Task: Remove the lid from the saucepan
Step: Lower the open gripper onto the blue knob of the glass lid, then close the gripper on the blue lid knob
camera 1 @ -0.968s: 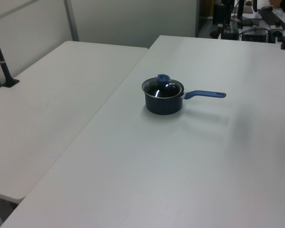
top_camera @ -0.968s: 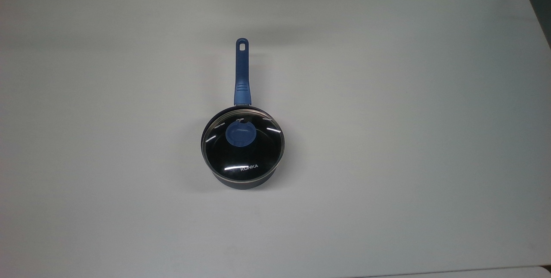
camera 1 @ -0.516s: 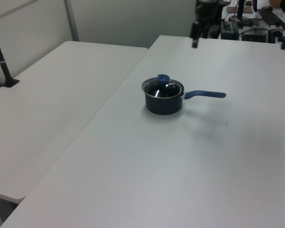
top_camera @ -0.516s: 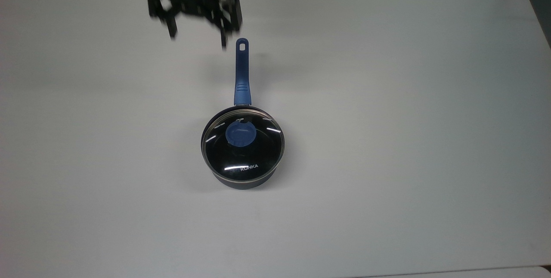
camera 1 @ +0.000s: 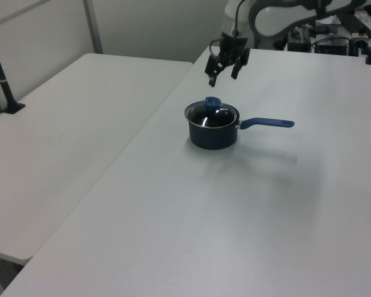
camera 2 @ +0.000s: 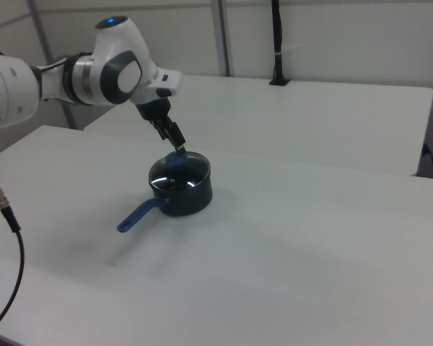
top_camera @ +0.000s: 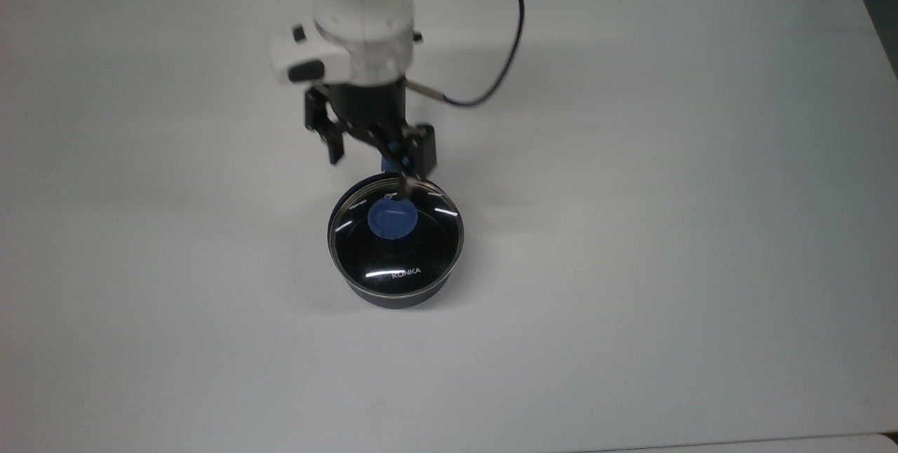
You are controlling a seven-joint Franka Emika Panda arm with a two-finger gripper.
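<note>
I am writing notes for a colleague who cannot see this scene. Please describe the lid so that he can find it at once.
On the wide white table stands a single small dark saucepan with a long blue handle. The lid sits on top of it, below the open gripper. It is a round clear glass disc with a thin metal rim, a blue knob in its middle and white "KONKA" lettering.

the arm [camera 2: 72, 76] is clad in smooth white rounded shells, with dark grey bands seen at the joints and a small blue light at the shell's 12 o'clock. a black gripper [top_camera: 370, 167] with two slim black fingers is fitted below a white flange. a thin black cable [top_camera: 501, 53] is looped at the wrist's 3 o'clock.
</note>
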